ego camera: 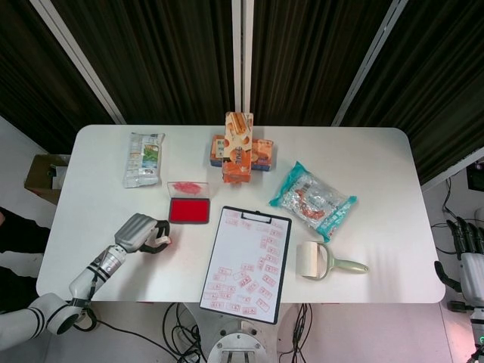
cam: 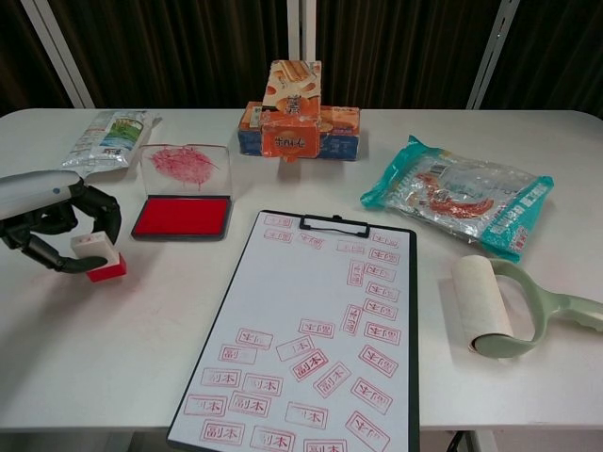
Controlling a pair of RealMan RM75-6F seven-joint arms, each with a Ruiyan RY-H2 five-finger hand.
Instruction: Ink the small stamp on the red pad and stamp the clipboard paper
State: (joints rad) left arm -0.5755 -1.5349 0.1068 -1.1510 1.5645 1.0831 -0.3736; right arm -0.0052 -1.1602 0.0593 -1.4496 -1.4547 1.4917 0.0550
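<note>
My left hand grips the small stamp, a white block with a red base, low over the table to the left of the red ink pad. The pad lies open, its stained clear lid folded back. The clipboard lies at the front centre, its paper covered with several red stamp marks. My right hand hangs beyond the table's right edge with fingers apart, holding nothing.
Stacked orange snack boxes stand at the back centre. A green snack bag lies back left, a teal packet right of centre. A lint roller lies right of the clipboard.
</note>
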